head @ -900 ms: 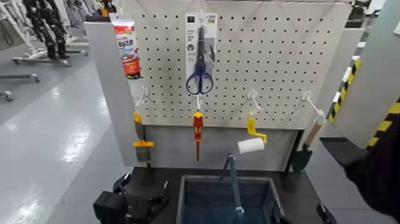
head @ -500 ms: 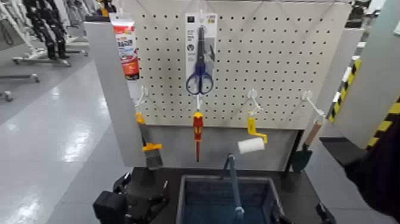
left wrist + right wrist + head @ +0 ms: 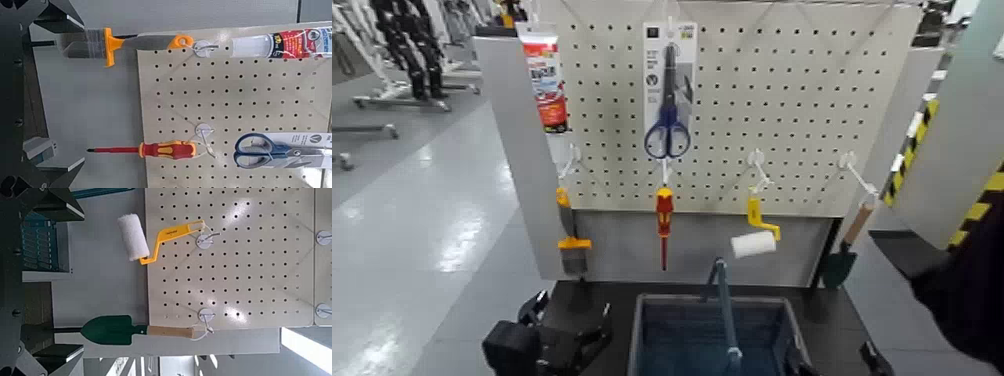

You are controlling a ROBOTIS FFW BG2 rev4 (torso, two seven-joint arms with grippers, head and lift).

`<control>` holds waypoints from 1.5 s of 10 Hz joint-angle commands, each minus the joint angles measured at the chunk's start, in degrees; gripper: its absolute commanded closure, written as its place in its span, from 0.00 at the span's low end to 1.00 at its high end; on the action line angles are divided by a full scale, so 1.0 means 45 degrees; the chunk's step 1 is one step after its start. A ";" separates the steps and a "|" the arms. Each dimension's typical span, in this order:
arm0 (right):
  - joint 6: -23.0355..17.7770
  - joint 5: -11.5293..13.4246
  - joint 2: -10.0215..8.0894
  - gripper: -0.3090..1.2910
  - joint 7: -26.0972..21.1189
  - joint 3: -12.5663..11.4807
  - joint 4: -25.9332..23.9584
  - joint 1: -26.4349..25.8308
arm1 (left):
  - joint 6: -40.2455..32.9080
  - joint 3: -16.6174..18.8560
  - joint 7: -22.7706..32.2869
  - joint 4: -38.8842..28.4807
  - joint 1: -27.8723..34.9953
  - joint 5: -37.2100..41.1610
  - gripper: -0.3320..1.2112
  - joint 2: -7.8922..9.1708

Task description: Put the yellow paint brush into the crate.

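From the head, the yellow paint brush (image 3: pixel 570 238) hangs on the pegboard (image 3: pixel 782 90) above the left gripper (image 3: pixel 547 340), untouched; the crate (image 3: pixel 717 335) sits beside that gripper, empty as far as shows.

The left wrist shows its fingers (image 3: pixel 55 23) spread wide, holding nothing, the brush (image 3: pixel 117 45) ahead with open air around.

The right wrist shows the right gripper (image 3: pixel 35 274) probably open, idle below the roller (image 3: pixel 133 236).
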 commanded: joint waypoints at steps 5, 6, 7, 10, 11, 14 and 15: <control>0.0029 0.0000 0.0020 0.27 0.0000 0.0034 -0.0001 -0.0016 | 0.2887 0.3180 -0.5067 0.0116 -0.1402 0.0489 0.30 -0.0571; 0.0048 -0.0020 0.0020 0.27 0.0000 0.0054 -0.0001 -0.0016 | 0.3317 0.3473 -0.5536 0.0175 -0.1714 0.0567 0.30 -0.0376; 0.0048 -0.0020 0.0020 0.27 0.0000 0.0054 -0.0001 -0.0016 | 0.3824 0.3766 -0.6044 0.0175 -0.2085 0.0587 0.30 -0.0200; 0.0048 -0.0039 0.0020 0.27 0.0019 0.0093 -0.0001 -0.0036 | 0.4977 0.3629 -0.7841 0.1386 -0.3726 0.1387 0.30 0.0777; 0.0048 -0.0059 0.0040 0.27 0.0019 0.0132 -0.0001 -0.0056 | 0.5133 0.3395 -0.8446 0.2050 -0.4371 0.1485 0.30 0.1050; 0.0048 -0.0098 0.0020 0.27 0.0039 0.0171 0.0057 -0.0114 | 0.4957 0.2457 -0.9071 0.3476 -0.5953 0.1856 0.30 0.1655; 0.0009 -0.0098 0.0020 0.27 0.0039 0.0171 0.0096 -0.0114 | 0.4860 0.2203 -0.9247 0.3945 -0.6441 0.1954 0.30 0.1773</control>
